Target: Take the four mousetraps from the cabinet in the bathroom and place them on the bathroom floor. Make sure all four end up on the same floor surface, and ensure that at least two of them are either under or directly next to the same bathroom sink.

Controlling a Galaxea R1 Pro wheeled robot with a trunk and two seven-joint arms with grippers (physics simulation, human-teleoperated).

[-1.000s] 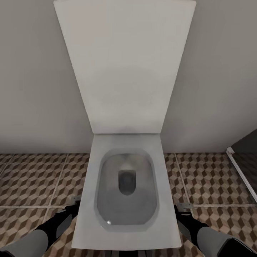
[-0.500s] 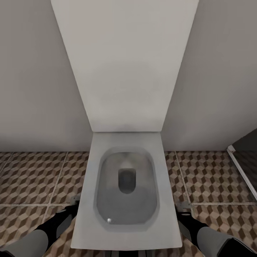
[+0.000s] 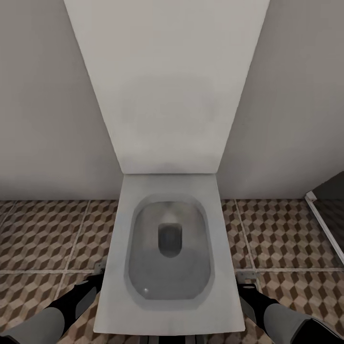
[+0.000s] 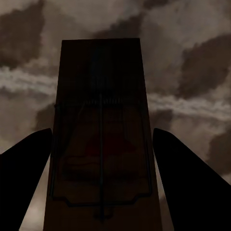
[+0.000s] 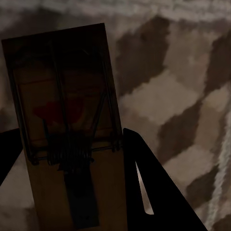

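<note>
- you are facing a white toilet (image 3: 169, 248) with its lid (image 3: 165, 86) standing raised against a pale grey wall (image 3: 43, 119), the open bowl lying straight ahead in the head view.
- the bathroom floor (image 3: 45, 234), tiled in a brown, beige and white cube pattern, is spreading out on both sides of the toilet; a dark panel with a white frame (image 3: 327, 224) is showing at the far right edge.
- your left arm (image 3: 62, 310) is reaching forward beside the toilet's left side, and your right arm (image 3: 277, 315) is doing the same on the right; each is ending low near the toilet's front corners.
- in the left wrist view, your left gripper (image 4: 101, 154) is clasping a mousetrap (image 4: 101, 120), the brown board lying between the two dark fingers (image 4: 26, 163), its wire parts and a reddish mark facing the camera, patterned tile blurred beyond it.
- in the right wrist view, your right gripper (image 5: 67, 159) is gripping a second mousetrap (image 5: 67, 96), the board sitting tilted between the fingers (image 5: 154, 183), with spring and wire bar showing over the cube-patterned tile.
- whether either trap is touching the floor is not something you can tell here.
</note>
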